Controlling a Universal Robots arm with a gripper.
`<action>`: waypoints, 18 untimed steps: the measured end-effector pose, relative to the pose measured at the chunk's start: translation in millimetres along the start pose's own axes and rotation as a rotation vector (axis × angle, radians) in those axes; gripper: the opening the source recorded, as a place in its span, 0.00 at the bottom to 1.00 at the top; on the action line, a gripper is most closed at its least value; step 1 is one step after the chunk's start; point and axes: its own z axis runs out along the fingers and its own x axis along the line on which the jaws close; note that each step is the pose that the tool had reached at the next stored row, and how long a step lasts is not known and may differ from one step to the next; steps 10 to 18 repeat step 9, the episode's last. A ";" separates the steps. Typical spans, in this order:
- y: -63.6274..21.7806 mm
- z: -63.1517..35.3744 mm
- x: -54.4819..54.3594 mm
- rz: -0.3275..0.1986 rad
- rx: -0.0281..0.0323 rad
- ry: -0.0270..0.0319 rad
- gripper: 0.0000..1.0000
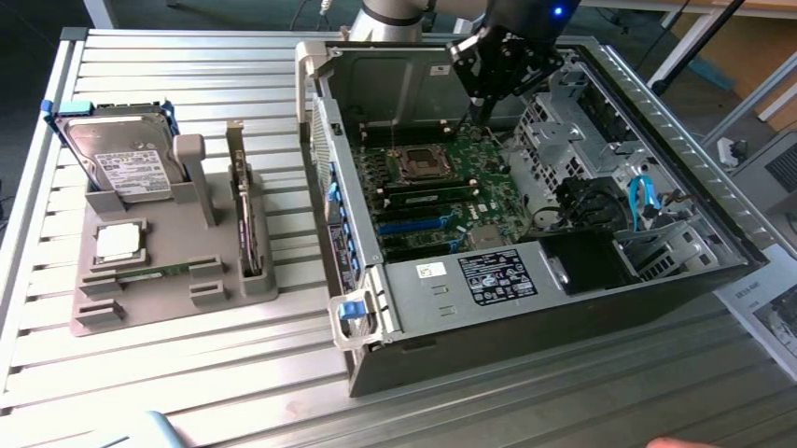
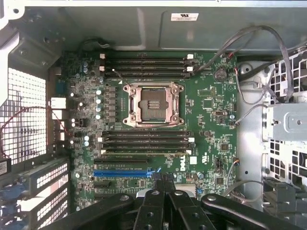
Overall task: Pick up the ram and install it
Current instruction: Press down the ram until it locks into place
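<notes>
The robot arm reaches down from the far side of the table into the open black and grey computer case (image 1: 648,187), its black claw (image 1: 477,114) pointing downward over the far part of the green motherboard (image 1: 436,182). In the wrist view the claw (image 2: 165,184) has its two dark fingers pressed together, closed with nothing between them, hovering high above the board, well clear of the blue expansion slot (image 2: 124,173) and not visibly touching anything. The empty silver processor socket (image 2: 153,103) sits in the middle of the board, with banks of long black memory slots (image 2: 146,142) on either side of it.

The ram, a long thin green circuit-board stick (image 1: 159,272), lies well apart from the claw, outside the case, low in a slot of the grey plastic parts holder (image 1: 93,317) on the slatted metal table (image 1: 187,383) towards the exterior view's left. It has not been picked up. The same holder carries a small square silver processor chip (image 1: 118,240), a silver hard drive in a blue frame (image 1: 118,159) standing tilted, and a taller expansion card (image 1: 249,229) set on edge.

A fingertip (image 1: 685,442) shows at the near edge of the exterior view.
</notes>
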 end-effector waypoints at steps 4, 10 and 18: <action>0.0 0.0 0.0 0.012 0.0001 -0.0004 0.10; 0.0 0.4 0.0 0.012 -0.0002 -0.0005 0.10; 0.0 0.4 0.0 0.012 -0.0002 -0.0005 0.10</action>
